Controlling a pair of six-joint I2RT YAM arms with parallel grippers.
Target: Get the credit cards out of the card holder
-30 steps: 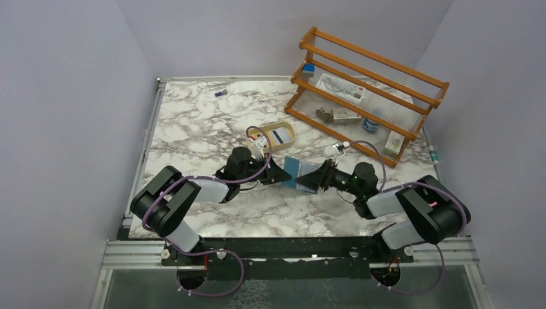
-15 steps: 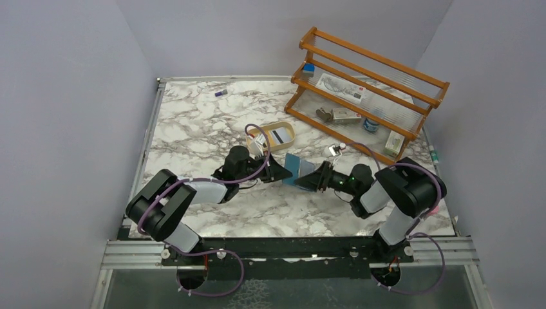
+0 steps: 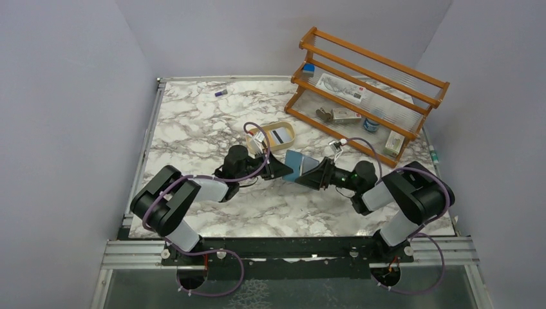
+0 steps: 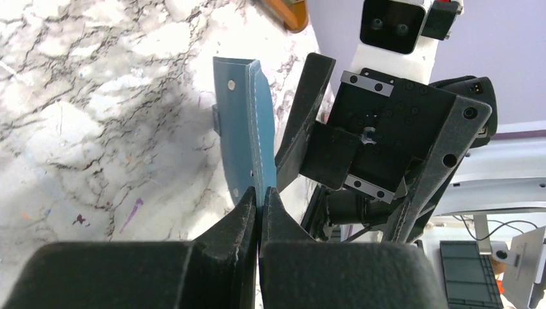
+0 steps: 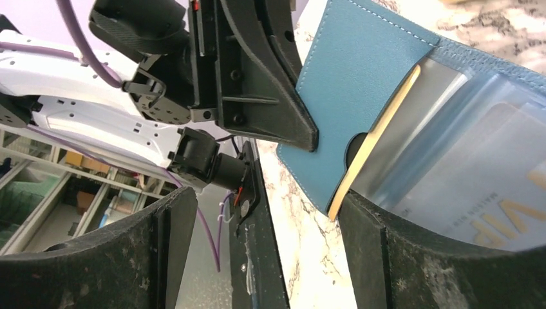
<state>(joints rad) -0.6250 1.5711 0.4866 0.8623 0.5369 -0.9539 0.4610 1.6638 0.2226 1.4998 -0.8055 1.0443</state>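
Card holder (image 3: pixel 296 166) is in the middle of the marble table (image 3: pixel 193 122), opened out and standing on edge between the two arms. The tan oval tray (image 3: pixel 290 131) is just beside it at about 11 o'clock, and the wooden rack (image 3: pixel 367 90) is further off at 2 o'clock.

Coming in from 9 o'clock, the left gripper (image 4: pixel 259 196) is pinched fully closed on the stitched edge of one teal flap, so that's the anchor. Can't tell whether the holder's low edge touches the table or hangs just off it.

In the right wrist view a yellow card (image 5: pixel 376 132) shows its edge at the notch of the pocket. Another card (image 5: pixel 496 174) sits behind the clear window.

From 4 o'clock the right gripper (image 5: pixel 267 199) is spread wide with nothing in it. One finger (image 5: pixel 399 257) is right in front of the window and the other is out in open air.

My take on doing this bit well:
- Get one finger on each side of the yellow card's bare edge at the notch.
- Catch the card only, not the flap.
- Close gently and pull straight along the pocket.

Grab the leather too and I reckon the whole thing drags out of that thin left-hand pinch.
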